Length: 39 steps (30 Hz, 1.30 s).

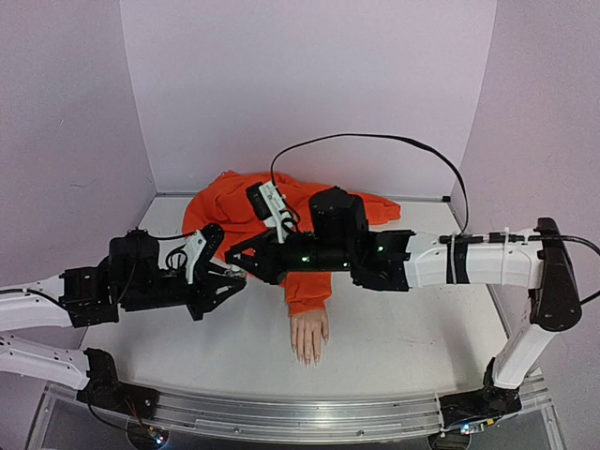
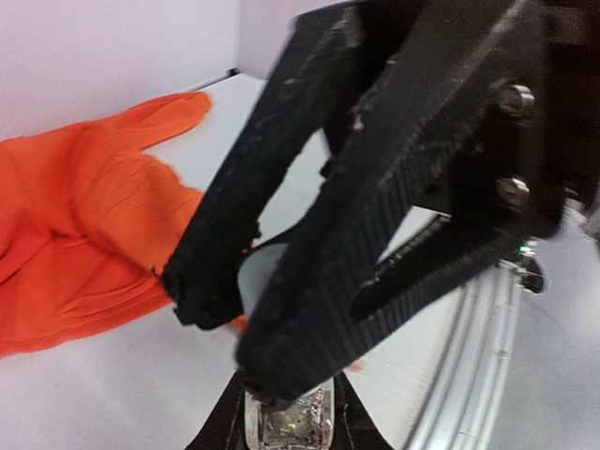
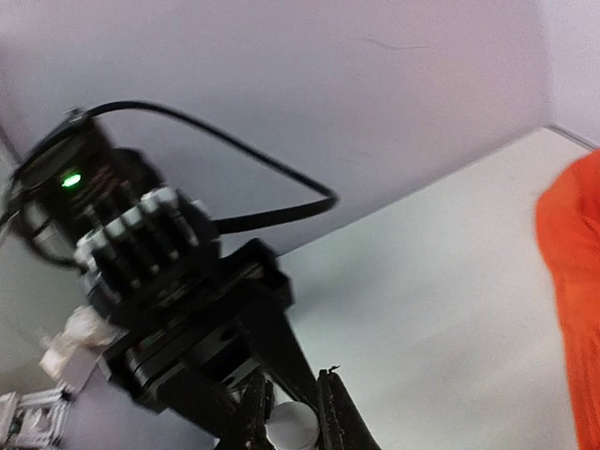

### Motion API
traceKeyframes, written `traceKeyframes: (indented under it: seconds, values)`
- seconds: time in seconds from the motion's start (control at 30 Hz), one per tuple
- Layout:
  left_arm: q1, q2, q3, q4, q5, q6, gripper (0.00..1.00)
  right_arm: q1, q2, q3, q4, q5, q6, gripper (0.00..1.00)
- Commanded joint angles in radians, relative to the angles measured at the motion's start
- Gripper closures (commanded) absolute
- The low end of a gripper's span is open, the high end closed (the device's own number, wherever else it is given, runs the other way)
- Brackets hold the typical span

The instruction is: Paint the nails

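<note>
The skin-toned mannequin hand (image 1: 309,335) lies palm down at the table's front, its fingers pointing to the near edge. Its nails (image 1: 306,358) are pale. Its orange sleeve (image 1: 305,286) runs back under the right arm and also shows in the left wrist view (image 2: 84,216). My left gripper (image 1: 230,278) (image 2: 289,417) is shut on a small clear bottle (image 2: 291,427) with glitter inside. My right gripper (image 1: 234,255) (image 3: 292,412) meets it left of the hand and is shut on the bottle's white cap (image 3: 292,427).
The orange garment (image 1: 234,202) is heaped at the back of the white table (image 1: 412,328). Lilac walls close in the back and both sides. A black cable (image 1: 375,139) loops above the right arm. A metal rail (image 1: 300,417) runs along the near edge.
</note>
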Motion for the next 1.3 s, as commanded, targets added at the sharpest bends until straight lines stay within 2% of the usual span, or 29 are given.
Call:
traceKeyframes:
  seconds: [0.0,0.07,0.23,0.4,0.43,0.5,0.7,0.77,0.87,1.0,1.13,1.27]
  values:
    - [0.019,0.071,0.152,0.154,-0.372,0.056,1.00,0.180,0.071,0.105,-0.296,0.666,0.172,1.00]
    - [0.017,0.104,0.172,0.154,-0.360,0.053,1.00,0.254,0.107,0.153,-0.332,0.807,0.228,1.00]
    - [0.015,0.114,0.144,0.155,-0.298,0.018,1.00,0.274,0.121,0.180,-0.336,0.818,0.230,1.00]
    - [0.015,0.041,0.060,0.154,-0.253,-0.025,1.00,0.223,0.041,0.116,-0.250,0.647,0.185,1.00]
    - [0.015,0.027,0.042,0.153,-0.252,-0.033,1.00,0.212,0.026,0.102,-0.237,0.606,0.174,0.97]
    - [0.015,-0.002,0.012,0.152,-0.252,-0.049,1.00,0.199,-0.007,0.092,-0.233,0.543,0.143,0.74]
    - [0.016,-0.055,-0.031,0.129,-0.185,-0.102,1.00,0.141,-0.120,0.044,-0.232,0.330,0.065,0.25]
    - [0.016,-0.062,-0.027,0.119,-0.136,-0.111,1.00,0.092,-0.151,0.018,-0.233,0.244,0.063,0.14]
    - [0.019,-0.072,-0.019,0.115,-0.024,-0.122,1.00,0.015,-0.183,-0.040,-0.224,0.119,0.063,0.02]
    - [0.024,-0.062,0.012,0.116,0.218,-0.129,1.00,-0.035,-0.231,-0.111,-0.152,-0.023,0.000,0.03]
    - [0.026,-0.013,0.065,0.116,0.438,-0.141,1.00,-0.055,-0.238,-0.135,-0.030,-0.210,-0.024,0.17]
    - [0.026,0.041,0.104,0.121,0.601,-0.151,1.00,-0.054,-0.174,-0.114,0.102,-0.409,0.012,0.30]
